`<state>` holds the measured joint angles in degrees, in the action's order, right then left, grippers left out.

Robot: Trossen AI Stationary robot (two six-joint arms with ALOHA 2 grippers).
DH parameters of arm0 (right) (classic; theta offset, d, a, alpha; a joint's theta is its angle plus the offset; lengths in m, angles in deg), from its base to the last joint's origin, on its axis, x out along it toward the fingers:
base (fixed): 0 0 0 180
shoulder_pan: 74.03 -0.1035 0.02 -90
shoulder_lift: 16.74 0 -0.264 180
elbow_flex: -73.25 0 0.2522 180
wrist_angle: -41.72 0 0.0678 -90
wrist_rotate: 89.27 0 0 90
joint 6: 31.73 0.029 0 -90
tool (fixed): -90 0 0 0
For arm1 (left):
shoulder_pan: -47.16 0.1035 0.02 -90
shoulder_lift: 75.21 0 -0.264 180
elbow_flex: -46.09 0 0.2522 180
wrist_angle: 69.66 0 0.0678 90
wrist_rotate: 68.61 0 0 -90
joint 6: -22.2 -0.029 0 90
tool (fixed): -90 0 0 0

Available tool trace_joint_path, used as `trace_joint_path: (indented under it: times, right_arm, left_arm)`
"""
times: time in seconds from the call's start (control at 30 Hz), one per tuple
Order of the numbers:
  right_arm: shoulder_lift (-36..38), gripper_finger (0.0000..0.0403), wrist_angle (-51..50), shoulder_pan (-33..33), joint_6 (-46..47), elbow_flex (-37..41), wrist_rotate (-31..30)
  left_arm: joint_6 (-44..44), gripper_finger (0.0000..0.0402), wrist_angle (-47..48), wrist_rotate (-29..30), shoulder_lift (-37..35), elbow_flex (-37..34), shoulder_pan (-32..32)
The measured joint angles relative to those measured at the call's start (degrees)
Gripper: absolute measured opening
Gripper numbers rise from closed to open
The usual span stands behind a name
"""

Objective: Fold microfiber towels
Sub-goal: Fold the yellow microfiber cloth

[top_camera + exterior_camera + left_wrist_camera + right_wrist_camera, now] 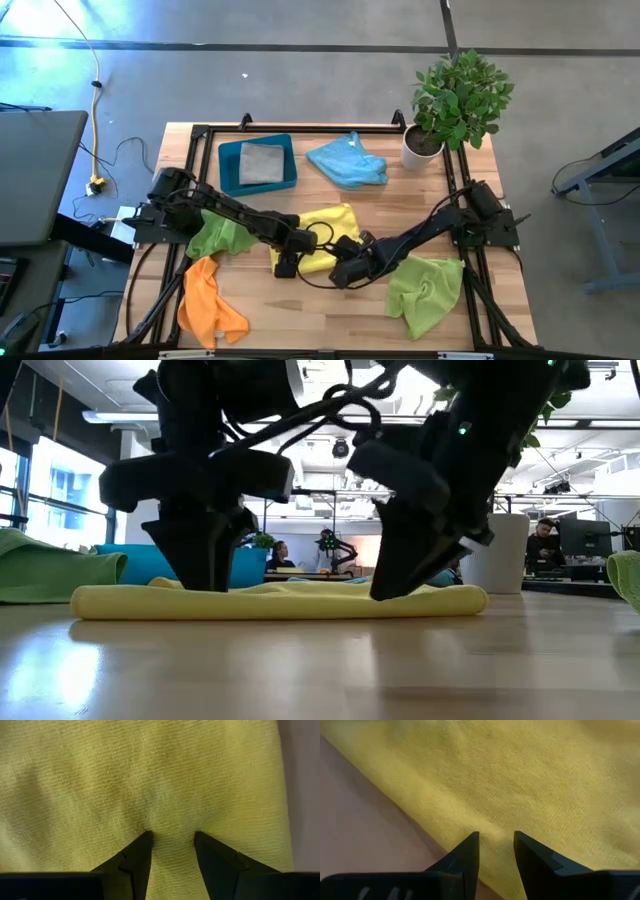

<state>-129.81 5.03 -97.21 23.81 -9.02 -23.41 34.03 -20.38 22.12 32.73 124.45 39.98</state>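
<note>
We're early on: one grey towel (262, 163) lies folded in the teal tray (229, 167), both tools, left tool (287, 262) & right tool (345, 272), rest on the flat yellow towel (335, 222) mid-surface w/ jaws part open, while blue towel (347, 160), orange towel (208, 304) & two green towels (427, 290) wait crumpled.

Six soft microfiber cloths lie on the wooden worktop (330, 320): one yellow cloth (330, 228) under both claws, two lime green cloths, one (222, 238) behind the left claw (284, 262) and one (428, 292) beside the right claw (345, 272), one orange cloth (208, 304) to the front left of the left claw, one light blue cloth (348, 160) beyond both claws, and one grey cloth (262, 163). There is one rigid teal plastic tray (228, 166), holding the grey cloth, one potted green plant in a white pot (455, 105), and two dark robot arms.
</note>
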Motion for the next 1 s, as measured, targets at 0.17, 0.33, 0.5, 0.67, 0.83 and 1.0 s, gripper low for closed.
trace_joint_path:
  times: [0.17, 0.33, 0.5, 0.67, 0.83, 1.0]
  right_arm:
    - [-1.6, 0.0114, -0.9, 0.4, -3.6, -0.2, -0.8]
    - [-2.1, 0.0114, -2.3, 1.2, -8.8, -0.3, -3.4]
    - [-1.9, 0.0114, -3.9, 2.6, -15.5, -0.1, -7.8]
    - [-0.2, 0.0114, -5.7, 3.4, -19.9, 0.1, -10.4]
    - [4.7, 0.0114, -5.6, 2.6, -17.5, 0.1, -10.8]
    - [6.1, 0.0114, 1.1, 0.0, -11.7, 0.1, -9.4]
  left_arm:
    - [3.2, 0.0140, -1.5, -1.2, 0.1, 0.0, -1.4]
    - [9.6, 0.0140, -5.6, -2.9, 0.2, -0.1, -3.9]
    - [12.2, 0.0140, -12.2, -7.1, 0.4, -0.2, -6.3]
    - [12.2, 0.0140, -18.8, -8.5, -0.2, -0.3, -7.0]
    - [10.4, 0.0140, -19.1, -6.7, -3.1, -0.2, -6.6]
    - [3.6, 0.0140, -8.5, -1.3, -5.5, -0.2, -5.7]
